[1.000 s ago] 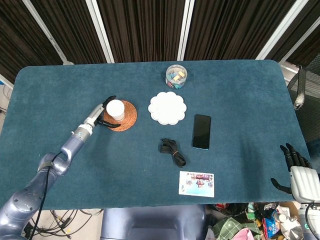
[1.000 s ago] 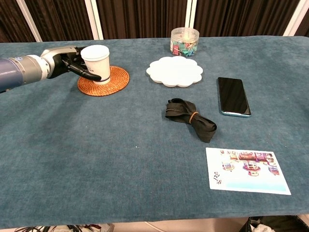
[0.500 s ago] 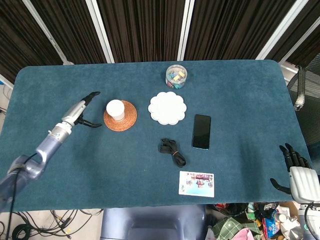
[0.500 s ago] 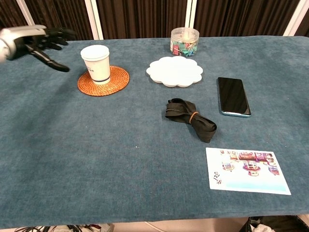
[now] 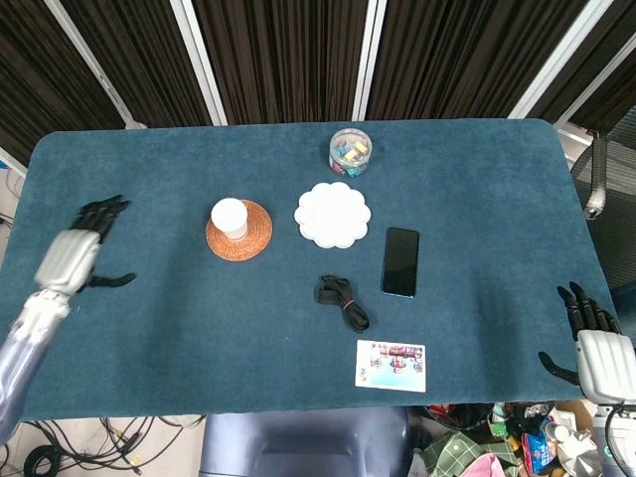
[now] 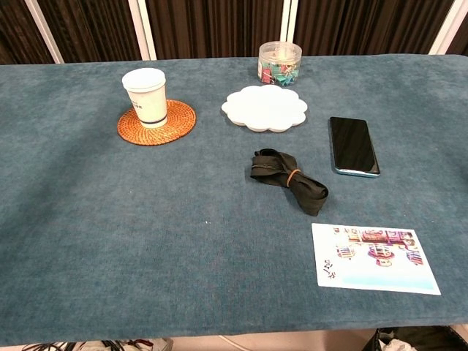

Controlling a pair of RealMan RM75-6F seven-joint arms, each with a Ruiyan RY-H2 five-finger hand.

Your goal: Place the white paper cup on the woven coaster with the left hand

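The white paper cup stands upright on the round woven coaster, left of the table's middle. My left hand hangs over the table's left edge, well away from the cup, fingers spread and holding nothing; the chest view does not show it. My right hand sits off the table's front right corner, fingers apart and empty, seen only in the head view.
A white scalloped plate lies right of the coaster. Behind it stands a clear jar of coloured clips. A black phone, a black strap and a printed card lie toward the front right.
My left hand let go of the cup and drew back leftward to the table's edge, leaving the chest view. The cup stays on the coaster. The right hand has not moved.
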